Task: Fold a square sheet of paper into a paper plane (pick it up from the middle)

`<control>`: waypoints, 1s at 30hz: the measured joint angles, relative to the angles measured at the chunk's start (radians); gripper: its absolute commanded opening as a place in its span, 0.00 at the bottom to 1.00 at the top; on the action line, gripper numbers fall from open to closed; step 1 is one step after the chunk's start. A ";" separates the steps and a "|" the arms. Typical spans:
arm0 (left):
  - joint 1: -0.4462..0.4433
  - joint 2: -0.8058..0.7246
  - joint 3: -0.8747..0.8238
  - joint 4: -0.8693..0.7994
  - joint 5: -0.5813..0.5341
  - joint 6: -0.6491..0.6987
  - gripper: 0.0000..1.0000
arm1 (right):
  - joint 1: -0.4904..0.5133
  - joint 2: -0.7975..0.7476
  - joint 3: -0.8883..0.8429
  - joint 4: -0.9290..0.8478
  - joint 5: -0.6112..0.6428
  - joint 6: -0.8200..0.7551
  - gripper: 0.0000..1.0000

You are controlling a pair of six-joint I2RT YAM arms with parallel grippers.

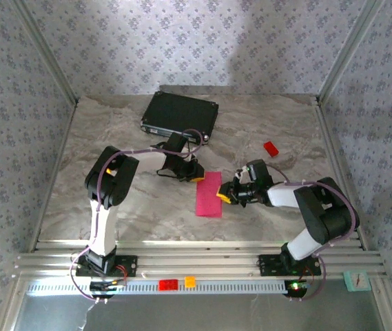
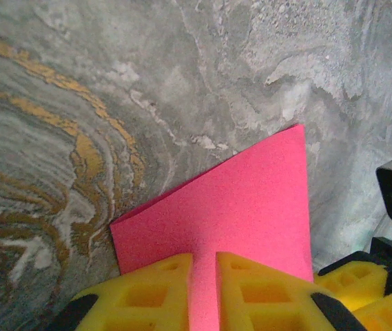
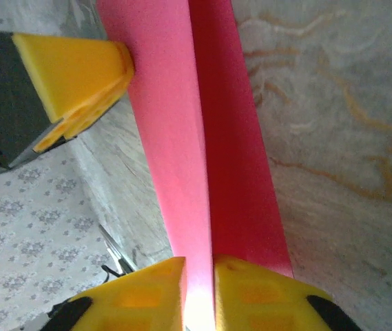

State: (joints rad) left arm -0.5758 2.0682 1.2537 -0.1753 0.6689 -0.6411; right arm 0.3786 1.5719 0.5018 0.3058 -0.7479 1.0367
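The square sheet of paper (image 1: pixel 208 194) is magenta-pink and lies mid-table, folded lengthwise into a narrow rectangle with no pointed nose. My left gripper (image 1: pixel 197 176) is at its far end, the yellow jaws slightly apart over the paper (image 2: pixel 251 200), as the left gripper (image 2: pixel 204 289) shows from the wrist. My right gripper (image 1: pixel 224 196) is at the sheet's right edge. From its wrist, the right gripper (image 3: pixel 199 289) pinches the upright fold of the paper (image 3: pixel 202 138). The left arm's yellow fingertip (image 3: pixel 71 76) touches the sheet at the far end.
A black case (image 1: pixel 180 116) lies at the back of the table. A small red block (image 1: pixel 271 148) sits to the right, behind the right arm. On the front rail are a red block (image 1: pixel 168 284) and a tiny orange cube (image 1: pixel 190 281).
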 measured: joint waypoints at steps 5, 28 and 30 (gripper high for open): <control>0.000 -0.001 0.000 0.002 0.004 0.000 0.22 | -0.014 0.027 0.000 0.048 -0.029 0.003 0.09; -0.114 -0.269 -0.075 -0.031 -0.269 -0.072 0.52 | -0.075 0.078 0.002 0.085 -0.112 -0.042 0.17; -0.135 -0.298 -0.117 -0.032 -0.293 -0.087 0.52 | -0.075 0.083 0.010 0.079 -0.132 -0.054 0.20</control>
State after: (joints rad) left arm -0.7105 1.7699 1.1362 -0.2070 0.3759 -0.7277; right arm 0.3035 1.6550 0.5114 0.3847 -0.8795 0.9825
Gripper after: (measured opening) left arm 0.518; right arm 0.174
